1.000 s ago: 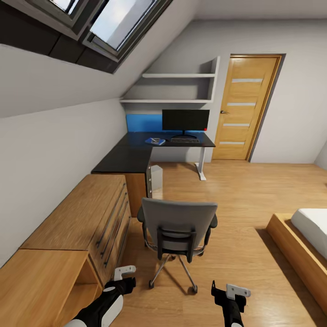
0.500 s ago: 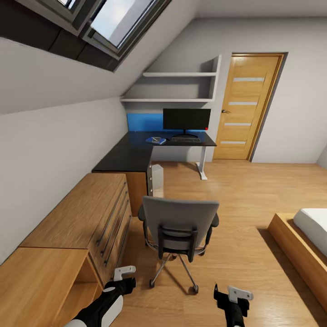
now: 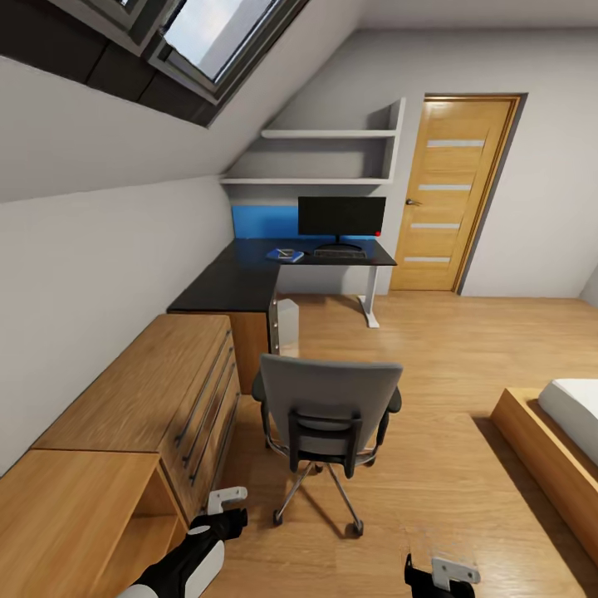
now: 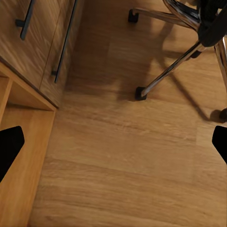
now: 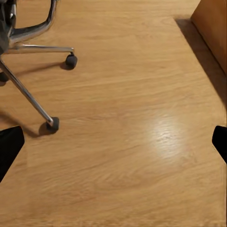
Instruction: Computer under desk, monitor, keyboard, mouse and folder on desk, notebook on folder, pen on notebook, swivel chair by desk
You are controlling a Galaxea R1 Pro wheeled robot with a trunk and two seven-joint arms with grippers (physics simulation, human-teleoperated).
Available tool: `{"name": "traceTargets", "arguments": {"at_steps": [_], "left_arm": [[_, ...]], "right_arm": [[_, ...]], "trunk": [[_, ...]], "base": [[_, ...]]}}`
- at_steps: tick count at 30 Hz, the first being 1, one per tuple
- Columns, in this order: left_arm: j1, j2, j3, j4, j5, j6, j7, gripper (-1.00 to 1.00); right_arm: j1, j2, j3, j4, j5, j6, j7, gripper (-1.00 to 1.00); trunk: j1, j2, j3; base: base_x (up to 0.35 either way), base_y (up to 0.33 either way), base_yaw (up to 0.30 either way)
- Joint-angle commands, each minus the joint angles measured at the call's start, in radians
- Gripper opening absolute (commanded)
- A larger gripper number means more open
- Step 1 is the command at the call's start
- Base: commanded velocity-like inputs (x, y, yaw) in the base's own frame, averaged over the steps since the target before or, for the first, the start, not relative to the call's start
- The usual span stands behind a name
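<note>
Swivel chair (image 3: 325,415) stands mid-floor, back turned to robot, well short of the desk (image 3: 249,278).

Far end of bedroom: monitor (image 3: 341,218) upright on the black surface w/ keyboard (image 3: 339,255) just in front of its stand; blue folder (image 3: 285,256) lies left of keyboard w/ a small pale item on top, prob. the notebook, too small to be sure. Mouse and pen too small to make out. Light grey computer (image 3: 286,326) sits on the floor beside the desk's wood side, near its corner. Wood drawer cabinet (image 3: 158,390) runs along left wall. Left gripper (image 4: 113,142) and right gripper (image 5: 113,144) both spread wide, holding nothing, low over wood floor (image 3: 448,349) near chair's castors; bed (image 3: 565,432) at right.
</note>
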Motion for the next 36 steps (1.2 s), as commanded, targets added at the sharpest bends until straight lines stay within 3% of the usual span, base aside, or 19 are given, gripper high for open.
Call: {"name": "traceTargets", "arguments": {"at_steps": [1, 11, 36], "left_arm": [[-0.001, 0.001, -0.008, -0.002, 0.006, 0.004, 0.009, 1.00], [-0.001, 0.000, -0.010, -0.002, 0.006, 0.004, 0.010, 1.00], [-0.001, 0.006, -0.007, -0.003, 0.006, -0.015, 0.010, 1.00]], "right_arm": [[0.008, 0.001, 0.010, 0.002, -0.001, -0.002, -0.005, 1.00], [0.074, 0.002, 0.011, 0.003, -0.001, -0.001, -0.005, 1.00], [0.076, 0.002, 0.011, 0.003, -0.001, -0.001, -0.005, 1.00]], "trunk": [[0.004, -0.008, -0.004], [0.042, -0.078, -0.036], [0.138, -0.253, -0.114]], "base": [[0.000, 0.000, 0.000], [0.000, 0.000, 0.000], [0.000, 0.000, 0.000]]}}
